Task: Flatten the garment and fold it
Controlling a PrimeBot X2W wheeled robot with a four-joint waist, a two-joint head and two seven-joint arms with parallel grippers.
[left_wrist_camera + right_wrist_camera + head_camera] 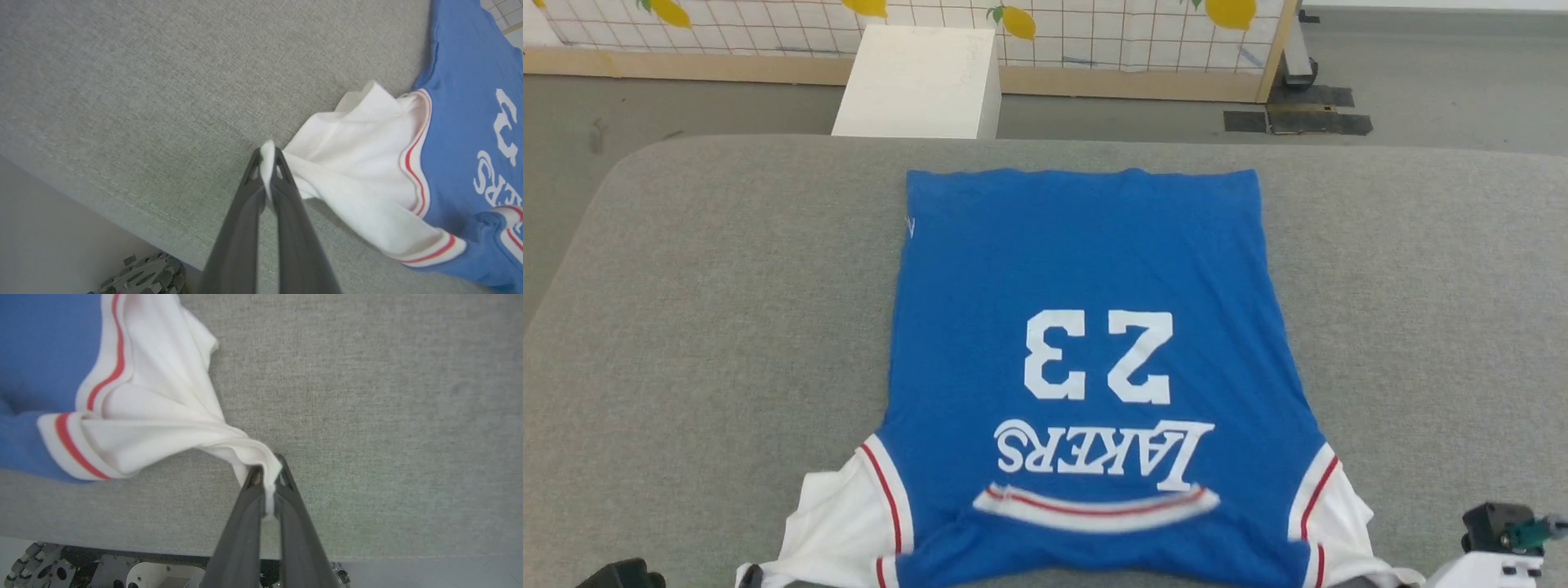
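Observation:
The garment [1086,327], a bright blue T-shirt with white sleeves, red-striped trim and white "23" and lettering, lies spread on the grey padded table [703,310], hem far, collar near me. In the left wrist view my left gripper [268,154] is shut on the white sleeve [359,155], a fold of cloth pinched between its dark fingers. On the other side my right gripper [267,470] is shut on the other white sleeve [163,412], stretched taut from the shirt's blue body [45,343]. Both sleeves are pulled outward near the table's front edge.
A white box [923,82] stands on the floor beyond the table, before a lemon-patterned wall [1094,33]. The table's front edge and my wheeled base [122,571] show under the right gripper. A wheel [143,277] shows at the left view's bottom.

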